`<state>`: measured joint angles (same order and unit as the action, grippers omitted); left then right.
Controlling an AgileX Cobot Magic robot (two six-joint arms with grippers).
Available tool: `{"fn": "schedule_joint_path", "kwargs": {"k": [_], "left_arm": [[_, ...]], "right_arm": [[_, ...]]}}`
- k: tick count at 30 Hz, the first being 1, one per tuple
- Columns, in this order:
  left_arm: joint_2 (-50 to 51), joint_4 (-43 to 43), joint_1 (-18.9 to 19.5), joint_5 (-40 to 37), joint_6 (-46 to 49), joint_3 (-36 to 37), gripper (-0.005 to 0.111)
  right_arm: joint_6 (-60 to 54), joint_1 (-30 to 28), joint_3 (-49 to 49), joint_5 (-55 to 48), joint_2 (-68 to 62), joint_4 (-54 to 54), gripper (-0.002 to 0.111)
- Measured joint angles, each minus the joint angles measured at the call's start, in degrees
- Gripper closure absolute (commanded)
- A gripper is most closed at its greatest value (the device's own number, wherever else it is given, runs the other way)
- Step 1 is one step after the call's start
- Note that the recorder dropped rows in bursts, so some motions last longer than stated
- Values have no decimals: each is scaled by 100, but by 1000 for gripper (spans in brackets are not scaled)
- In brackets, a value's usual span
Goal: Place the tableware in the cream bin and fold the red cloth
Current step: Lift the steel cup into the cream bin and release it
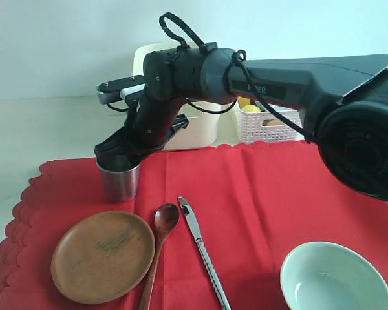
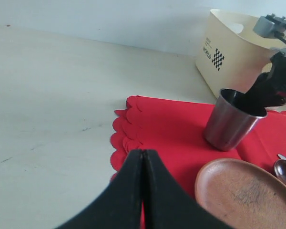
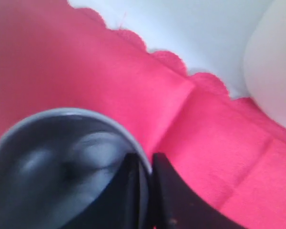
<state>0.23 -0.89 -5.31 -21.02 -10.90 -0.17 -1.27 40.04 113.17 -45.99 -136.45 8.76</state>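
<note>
- Pale tabletop [image 1: 32,135], light wall behind; red cloth [image 1: 265,187] lies flat under the steel cup [image 1: 118,183].
- Cream bin [image 1: 205,130] stands just behind the cup; round wooden plate [image 1: 103,255] lies in front of it.
- Right gripper [image 1: 120,157] angled down at the cup, jaws clamped on its rim.
- Left gripper [image 2: 143,183] apart from the cup, jaws together, empty.

cup [image 1: 118,181] on cloth [image 1: 258,187], plate [image 1: 102,256] before it, bin [image 1: 204,132] behind
</note>
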Motion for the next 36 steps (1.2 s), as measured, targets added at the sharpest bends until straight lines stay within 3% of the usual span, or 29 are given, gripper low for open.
{"fn": "schedule_joint_path", "kwargs": {"k": [13, 24, 31, 36], "left_arm": [[0, 0, 0, 0, 0, 0, 107], [0, 0, 0, 0, 0, 0, 107], [0, 0, 0, 0, 0, 0, 107], [0, 0, 0, 0, 0, 0, 107]], "right_arm": [[-884, -165, 0, -354, 1535, 220, 108], [-2004, -1244, 0, -427, 2493, 848, 108], [-3166, -2108, -43, -44, 2257, 2304, 108], [-3519, -2412, -43, 472, 1662, 2683, 108]]}}
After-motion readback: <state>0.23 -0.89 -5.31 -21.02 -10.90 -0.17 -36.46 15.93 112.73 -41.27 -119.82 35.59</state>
